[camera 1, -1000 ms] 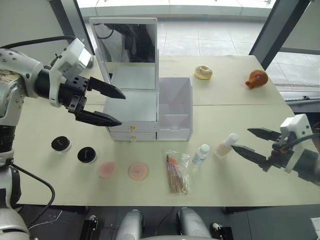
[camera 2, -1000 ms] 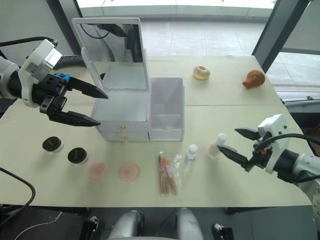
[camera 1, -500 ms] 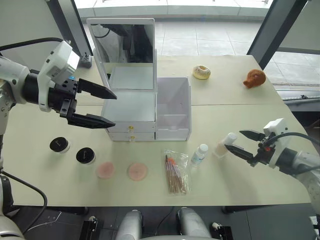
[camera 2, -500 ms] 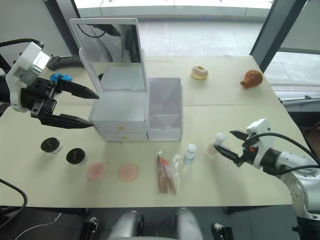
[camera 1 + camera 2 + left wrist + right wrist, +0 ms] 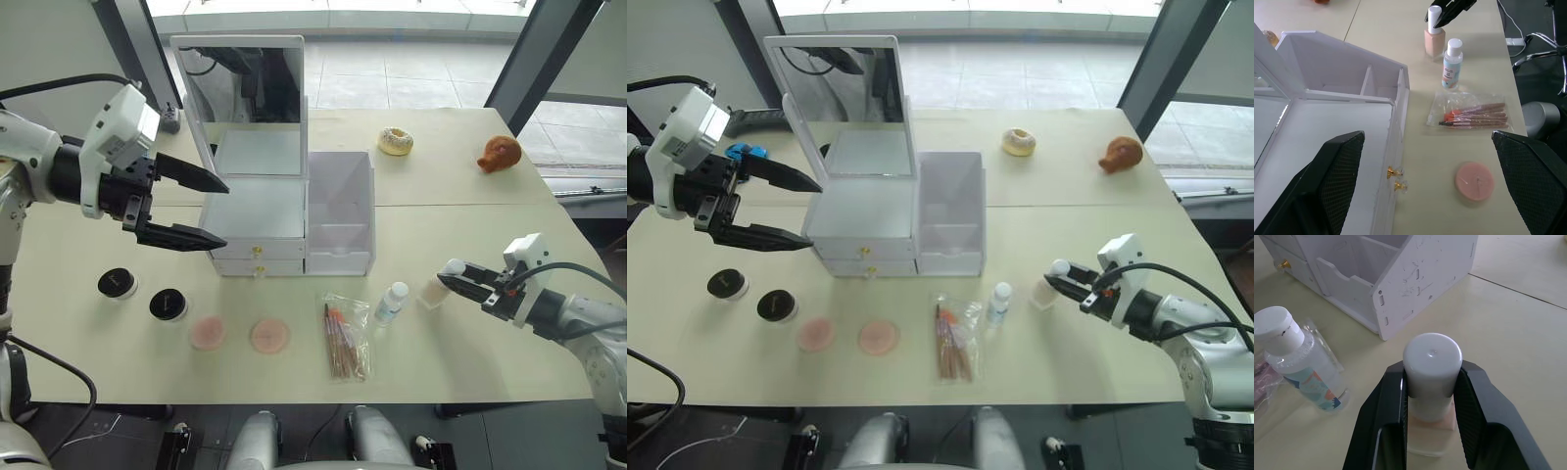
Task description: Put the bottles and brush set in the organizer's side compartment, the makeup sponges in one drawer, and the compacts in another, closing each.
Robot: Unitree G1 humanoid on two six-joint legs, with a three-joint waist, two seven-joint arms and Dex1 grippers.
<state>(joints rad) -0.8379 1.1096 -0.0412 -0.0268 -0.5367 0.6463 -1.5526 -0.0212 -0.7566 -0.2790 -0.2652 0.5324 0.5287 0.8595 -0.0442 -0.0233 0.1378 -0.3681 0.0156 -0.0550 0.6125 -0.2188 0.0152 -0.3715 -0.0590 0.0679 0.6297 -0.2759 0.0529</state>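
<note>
The peach-beige bottle stands upright on the table, and my right gripper is shut on its white cap. The slim clear bottle stands just left of it, next to the brush set in its clear pouch. Two pink makeup sponges and two black-topped compacts lie front left. The organizer has both drawers shut, and its side compartment is on its right. My left gripper hovers open at the organizer's left side.
A doughnut and a brown figurine sit at the table's far right. The tall mirror rises behind the organizer's top. A small blue object lies behind my left gripper. The table's front edge runs close below the sponges.
My right gripper has moved left up to the peach-beige bottle and closed on its cap. The left gripper has stayed open by the organizer, hardly shifting.
</note>
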